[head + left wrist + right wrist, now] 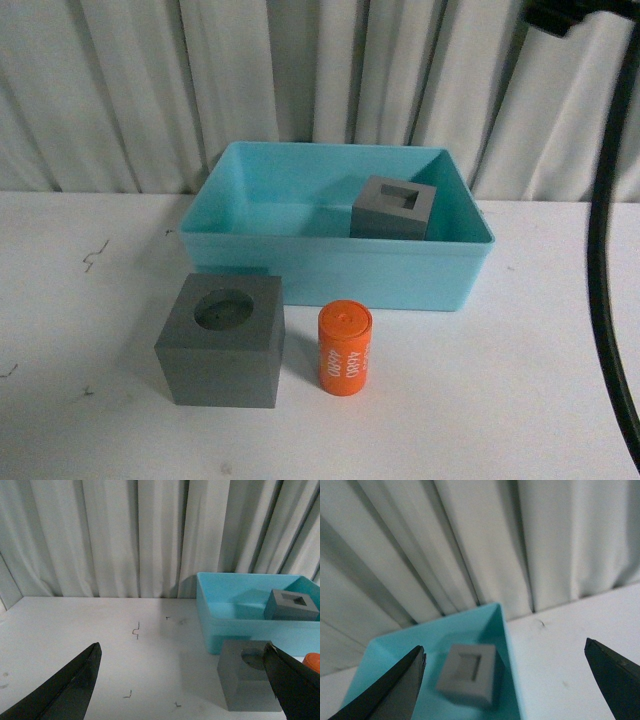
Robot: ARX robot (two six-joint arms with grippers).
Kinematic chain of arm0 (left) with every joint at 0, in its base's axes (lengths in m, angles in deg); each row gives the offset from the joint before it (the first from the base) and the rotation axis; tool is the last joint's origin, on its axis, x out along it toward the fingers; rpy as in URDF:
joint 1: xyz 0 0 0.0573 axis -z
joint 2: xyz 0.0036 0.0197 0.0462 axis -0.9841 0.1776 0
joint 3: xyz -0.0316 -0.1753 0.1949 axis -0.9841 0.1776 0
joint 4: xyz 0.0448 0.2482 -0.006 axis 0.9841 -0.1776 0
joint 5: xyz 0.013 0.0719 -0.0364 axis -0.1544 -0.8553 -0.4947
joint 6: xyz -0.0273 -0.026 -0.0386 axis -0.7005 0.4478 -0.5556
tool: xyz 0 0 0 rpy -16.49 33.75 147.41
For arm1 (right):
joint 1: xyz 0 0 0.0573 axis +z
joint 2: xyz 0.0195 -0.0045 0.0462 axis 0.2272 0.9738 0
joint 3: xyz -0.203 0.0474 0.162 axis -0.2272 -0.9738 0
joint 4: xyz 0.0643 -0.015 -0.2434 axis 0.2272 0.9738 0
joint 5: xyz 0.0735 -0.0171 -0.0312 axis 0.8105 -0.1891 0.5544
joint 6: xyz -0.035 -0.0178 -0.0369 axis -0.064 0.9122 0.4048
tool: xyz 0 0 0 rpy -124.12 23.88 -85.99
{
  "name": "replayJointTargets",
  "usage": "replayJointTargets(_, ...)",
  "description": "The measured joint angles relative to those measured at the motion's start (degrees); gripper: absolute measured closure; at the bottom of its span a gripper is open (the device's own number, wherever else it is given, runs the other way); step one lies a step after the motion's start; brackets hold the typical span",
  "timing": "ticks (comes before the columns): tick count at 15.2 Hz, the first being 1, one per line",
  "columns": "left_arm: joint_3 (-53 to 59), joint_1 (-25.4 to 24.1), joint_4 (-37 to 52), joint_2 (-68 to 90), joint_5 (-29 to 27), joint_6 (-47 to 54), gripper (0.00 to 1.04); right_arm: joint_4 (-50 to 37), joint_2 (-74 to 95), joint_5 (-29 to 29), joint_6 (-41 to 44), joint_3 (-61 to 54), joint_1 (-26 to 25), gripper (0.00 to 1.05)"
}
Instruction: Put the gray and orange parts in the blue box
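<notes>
Left end effector (182, 692), right end effector (504, 680): both spread apart, empty. Round-recess cube (244, 682) ahead of left, orange cylinder (345, 351) just beside it; wide approach may topple cylinder.

A big white flat table (90, 300) lies under the left gripper (181, 647). A few small dark scratch marks (135, 630) sit on it just ahead of that gripper. Far ahead, a long pale cloth curtain (110, 535) with many folds hangs down to the table's back edge. The light is soft.
</notes>
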Motion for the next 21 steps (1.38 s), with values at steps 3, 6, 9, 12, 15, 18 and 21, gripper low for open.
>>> replayJointTargets(3,0.0,0.0,0.0,0.0,0.0,0.0,0.07,21.0,-28.8,-5.1,-8.9,-26.4,4.1,0.06)
replayJointTargets(6,0.0,0.0,0.0,0.0,0.1,0.0,0.07,-3.6,-35.5,-3.1,-0.9,-36.3,2.2,0.24)
replayJointTargets(9,0.0,0.0,0.0,0.0,0.0,0.0,0.07,-11.5,-45.0,2.1,18.3,-43.9,-3.1,0.68)
replayJointTargets(12,0.0,0.0,0.0,0.0,0.0,0.0,0.07,-5.4,-53.1,5.8,20.6,-47.4,-6.9,1.03)
replayJointTargets(15,0.0,0.0,0.0,0.0,-0.2,0.0,0.07,-3.3,-57.4,12.0,20.9,-49.9,-13.5,1.03)
replayJointTargets(18,0.0,0.0,0.0,0.0,0.0,0.0,0.07,2.1,-64.7,12.6,20.9,-49.9,-13.4,1.03)
replayJointTargets(21,0.0,0.0,0.0,0.0,0.0,0.0,0.07,7.2,-69.9,12.6,20.9,-49.9,-13.4,1.03)
